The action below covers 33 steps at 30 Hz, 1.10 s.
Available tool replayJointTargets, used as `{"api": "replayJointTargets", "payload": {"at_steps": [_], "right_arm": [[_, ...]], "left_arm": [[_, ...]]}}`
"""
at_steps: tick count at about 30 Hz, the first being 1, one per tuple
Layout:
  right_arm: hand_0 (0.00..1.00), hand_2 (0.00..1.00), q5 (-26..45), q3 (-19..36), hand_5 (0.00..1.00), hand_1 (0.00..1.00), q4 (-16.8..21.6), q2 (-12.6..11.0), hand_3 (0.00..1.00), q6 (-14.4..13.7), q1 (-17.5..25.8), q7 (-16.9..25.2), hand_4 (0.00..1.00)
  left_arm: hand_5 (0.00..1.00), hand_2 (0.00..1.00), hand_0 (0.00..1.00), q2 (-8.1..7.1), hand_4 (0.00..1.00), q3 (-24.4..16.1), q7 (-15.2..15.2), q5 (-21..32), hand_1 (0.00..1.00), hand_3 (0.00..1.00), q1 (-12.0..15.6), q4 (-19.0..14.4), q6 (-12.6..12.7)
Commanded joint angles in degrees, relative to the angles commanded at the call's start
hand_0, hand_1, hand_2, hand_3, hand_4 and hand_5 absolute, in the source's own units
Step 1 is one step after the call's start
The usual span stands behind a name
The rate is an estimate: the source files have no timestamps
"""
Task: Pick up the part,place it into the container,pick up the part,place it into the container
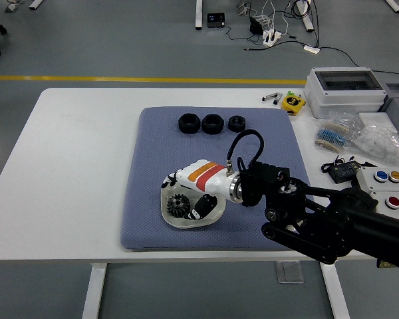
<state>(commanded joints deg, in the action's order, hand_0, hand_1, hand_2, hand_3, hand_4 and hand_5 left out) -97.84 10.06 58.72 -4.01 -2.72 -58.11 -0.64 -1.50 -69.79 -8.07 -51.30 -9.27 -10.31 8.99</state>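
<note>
1. I see only the right arm; it enters from the table's right edge and reaches left over the blue mat (pixel 146 199). The left arm is out of view.

2. The right robot hand (pixel 186 199) sits over the white dish (pixel 169 216), which lies on the mat toward the table's near edge.

3. The black gear (pixel 178 206) is inside the dish, at its middle-left. It lies directly under the robot hand, on the fingertip side, with the palm and wrist to its right.

4. The fingers (pixel 198 212) are spread open, with their tips beyond the gear and the thumb to its right. They have let go of it; the gear appears to be down on the dish floor.

5. The gear shows its toothed rim and hub toward the camera, so I judge that its axis is tilted rather than fully upright.

6. Three more black parts (pixel 211 123) stand in a row along the mat's far edge, well apart from the dish. They lie beyond the robot hand, toward the table's far edge and slightly right of the gear.

7. I judge that the next move turns on this relation: the robot hand must clear the dish upward, then travel toward the far edge to reach the row. The right arm is the only one placed to do this.
</note>
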Motion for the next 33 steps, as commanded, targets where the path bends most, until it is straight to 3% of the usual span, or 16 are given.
{"api": "replayJointTargets", "payload": {"at_steps": [8, 15, 16, 24, 28, 33], "right_arm": [[0.807, 0.852, -0.05, 3.45, 0.173, 0.773, 2.57, -2.68, 0.936, -0.04, 0.91, 0.17, 0.998], [0.782, 0.838, 1.96, 10.42, 0.181, 0.766, 8.58, -9.25, 0.908, 1.19, 2.15, 0.39, 0.998], [0.721, 0.788, 1.95, 10.83, 0.185, 0.733, 9.07, -10.05, 0.834, 1.68, 2.27, 0.33, 0.998], [0.687, 0.772, 1.05, 11.62, 0.176, 0.709, 12.19, -17.73, 0.803, 5.48, 4.13, 2.46, 0.993], [0.673, 0.756, 0.09, 10.7, 0.142, 0.695, 11.42, -18.74, 0.788, 5.05, 5.15, 3.61, 0.963], [0.673, 0.756, -0.46, 9.73, 0.142, 0.695, 8.71, -18.32, 0.788, 4.03, 6.37, 4.27, 0.963]], "left_arm": [[0.682, 0.64, 0.711, -0.02, 0.615, -0.05, 0.09, 0.03, 0.615, 0.564, 0.25, 0.0, 0.08], [0.682, 0.639, 0.712, -0.12, 0.615, -0.38, 0.14, -0.52, 0.617, 0.564, 0.38, 0.0, -0.04], [0.682, 0.639, 0.712, -0.13, 0.615, -0.46, 0.14, -0.64, 0.615, 0.564, 0.39, 0.0, -0.05], [0.682, 0.639, 0.712, -0.1, 0.615, -0.67, 0.26, -0.91, 0.613, 0.563, 0.34, 0.0, -0.06], [0.682, 0.635, 0.712, -0.03, 0.615, -0.34, 0.33, -0.56, 0.613, 0.563, 0.2, 0.0, -0.04], [0.682, 0.635, 0.712, 0.13, 0.615, 0.12, 0.4, -0.01, 0.613, 0.563, 0.07, 0.0, 0.02]]}}
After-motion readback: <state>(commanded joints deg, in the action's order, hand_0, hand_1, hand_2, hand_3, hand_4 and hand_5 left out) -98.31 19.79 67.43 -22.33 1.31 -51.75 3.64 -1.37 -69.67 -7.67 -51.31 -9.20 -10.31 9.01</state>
